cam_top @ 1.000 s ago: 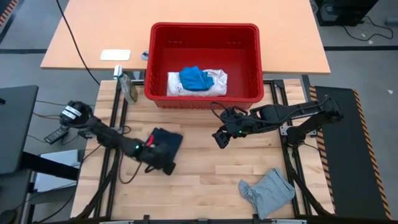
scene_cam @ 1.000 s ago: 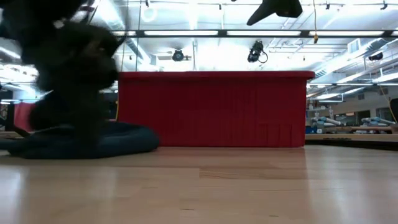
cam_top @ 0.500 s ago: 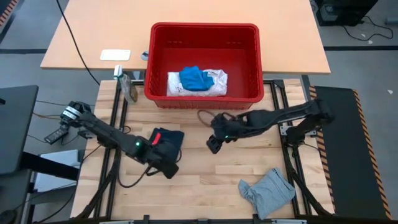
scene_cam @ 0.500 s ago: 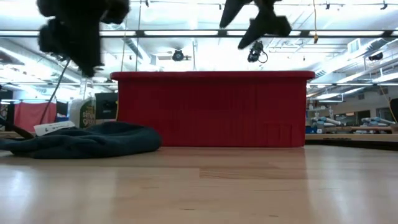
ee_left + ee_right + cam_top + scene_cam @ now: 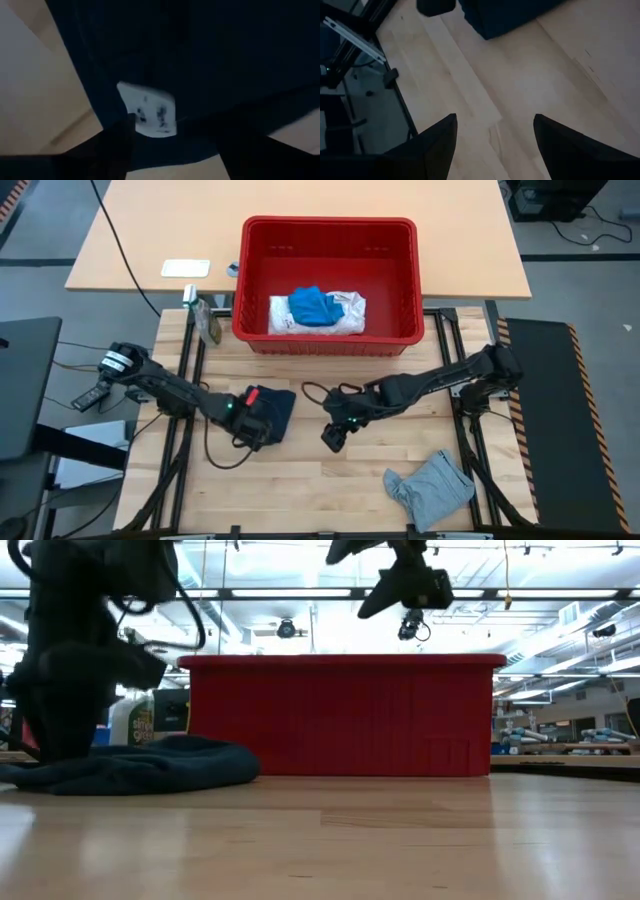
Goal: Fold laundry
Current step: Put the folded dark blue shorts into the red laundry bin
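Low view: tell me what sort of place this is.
Probably a robotics lab or workshop: long ceiling strip lights, equipment benches behind the red plastic basket, and a wooden worktable on a metal frame.

Left gripper (image 5: 256, 423) sits right on the navy cloth (image 5: 275, 407), so from above the fabric under it is covered and you can't tell if the fingers pinch anything. Wrist cam there is blurry; the white tag (image 5: 148, 109) just ahead of the jaws has print too smeared to read. Low down, the right gripper (image 5: 405, 585) is cut off by the top edge, and the red basket (image 5: 345, 715) wall hides what's inside
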`<move>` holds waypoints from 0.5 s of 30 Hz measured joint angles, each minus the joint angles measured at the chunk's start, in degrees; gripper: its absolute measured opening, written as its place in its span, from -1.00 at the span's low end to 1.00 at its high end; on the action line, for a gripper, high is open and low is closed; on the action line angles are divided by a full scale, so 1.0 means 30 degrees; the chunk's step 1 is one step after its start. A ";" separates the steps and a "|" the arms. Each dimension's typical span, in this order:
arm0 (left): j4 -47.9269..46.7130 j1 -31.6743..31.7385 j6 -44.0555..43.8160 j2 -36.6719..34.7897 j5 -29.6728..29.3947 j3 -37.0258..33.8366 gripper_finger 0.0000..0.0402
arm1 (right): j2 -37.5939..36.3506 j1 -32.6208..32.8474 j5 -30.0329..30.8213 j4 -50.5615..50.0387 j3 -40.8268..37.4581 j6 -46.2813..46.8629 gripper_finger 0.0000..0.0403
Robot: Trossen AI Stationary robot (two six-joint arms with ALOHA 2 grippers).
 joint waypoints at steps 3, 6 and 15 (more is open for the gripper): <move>0.0315 0.0346 -0.0434 -0.0002 0.0733 -0.0568 0.42 | -0.0242 0.0232 0.0131 -0.0242 0.0019 0.0020 0.33; 0.0153 0.0562 -0.0444 -0.0005 0.1002 -0.0140 0.51 | -0.0315 0.0372 0.0143 -0.0752 0.0022 0.0051 0.33; -0.1410 0.1566 0.1770 -0.0506 -0.0503 0.1977 0.57 | -0.0322 0.0323 -0.0166 -0.1091 0.0022 -0.0099 0.33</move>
